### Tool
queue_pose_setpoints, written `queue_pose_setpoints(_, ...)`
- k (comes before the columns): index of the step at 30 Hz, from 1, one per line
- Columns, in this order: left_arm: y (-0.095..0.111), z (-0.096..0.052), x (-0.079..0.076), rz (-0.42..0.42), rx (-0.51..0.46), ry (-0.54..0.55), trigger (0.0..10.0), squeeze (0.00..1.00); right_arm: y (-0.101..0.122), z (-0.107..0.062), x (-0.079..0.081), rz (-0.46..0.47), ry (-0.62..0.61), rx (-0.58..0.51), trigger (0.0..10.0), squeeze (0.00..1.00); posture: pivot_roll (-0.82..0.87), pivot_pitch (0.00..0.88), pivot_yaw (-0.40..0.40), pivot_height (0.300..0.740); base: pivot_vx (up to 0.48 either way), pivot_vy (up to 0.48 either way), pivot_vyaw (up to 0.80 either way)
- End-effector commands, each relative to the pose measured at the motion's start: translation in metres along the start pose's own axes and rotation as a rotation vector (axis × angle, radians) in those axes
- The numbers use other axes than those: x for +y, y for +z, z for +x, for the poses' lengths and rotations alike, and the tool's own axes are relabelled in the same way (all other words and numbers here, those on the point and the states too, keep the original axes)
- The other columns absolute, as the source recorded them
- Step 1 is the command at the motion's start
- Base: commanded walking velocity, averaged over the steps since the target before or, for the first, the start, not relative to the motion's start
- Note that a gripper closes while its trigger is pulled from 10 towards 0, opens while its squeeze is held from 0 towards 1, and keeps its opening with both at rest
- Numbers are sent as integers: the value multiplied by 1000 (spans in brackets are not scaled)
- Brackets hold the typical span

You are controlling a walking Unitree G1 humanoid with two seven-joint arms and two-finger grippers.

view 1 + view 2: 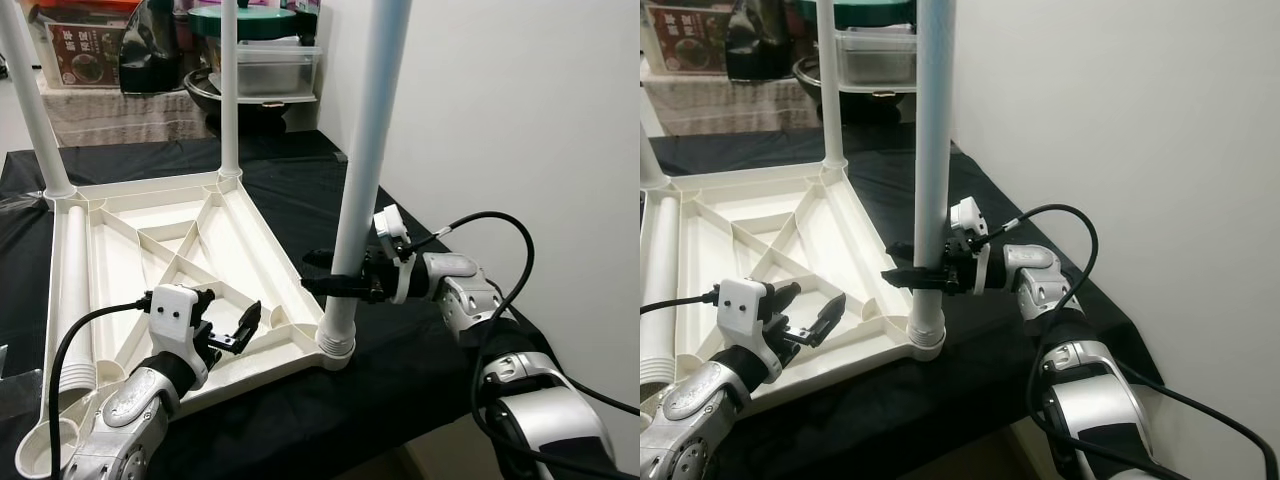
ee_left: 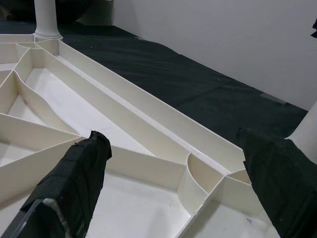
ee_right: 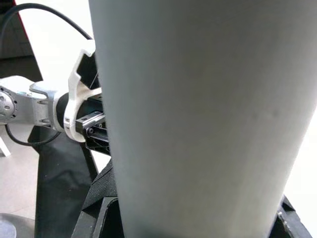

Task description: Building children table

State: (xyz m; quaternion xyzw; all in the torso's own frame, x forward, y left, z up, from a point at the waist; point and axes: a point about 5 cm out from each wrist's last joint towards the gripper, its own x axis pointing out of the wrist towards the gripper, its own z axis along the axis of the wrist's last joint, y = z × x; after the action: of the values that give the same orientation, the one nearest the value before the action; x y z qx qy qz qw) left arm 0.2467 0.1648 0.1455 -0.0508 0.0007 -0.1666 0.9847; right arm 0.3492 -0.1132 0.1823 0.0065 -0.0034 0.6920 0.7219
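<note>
Right pincer (image 1: 322, 272) reaches sideways with fingers closed, while left pincer (image 1: 226, 325) hovers low, fingers spread apart

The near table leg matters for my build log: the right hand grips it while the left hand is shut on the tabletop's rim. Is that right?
Not quite. The right hand does grip the near table leg, but the left hand is open and holds nothing. It hangs over the upturned tabletop. The left wrist view shows its fingers spread wide above the ribs.
</note>
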Motion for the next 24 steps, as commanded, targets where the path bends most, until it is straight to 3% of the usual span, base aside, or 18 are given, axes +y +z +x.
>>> queue_pose_setpoints(1,-2,-1,-2,-6,10,-5,10000,0,-16,7,6,72,45,13,0,0,71,0,-135,740,0,0,0)
queue_pose_setpoints(16,-3,1,-2,-1,14,-16,10000,0,-15,2,3,42,1,1,0,0,63,0,-123,740,0,0,0)
queue_pose_setpoints(23,-3,0,-2,-2,14,-10,10000,0,-33,8,4,-25,-239,9,0,0,58,0,-119,740,0,0,0)
queue_pose_setpoints(24,-4,-1,-3,-4,15,-11,10000,0,-43,8,4,-23,-360,32,0,0,54,0,-119,740,0,0,0)
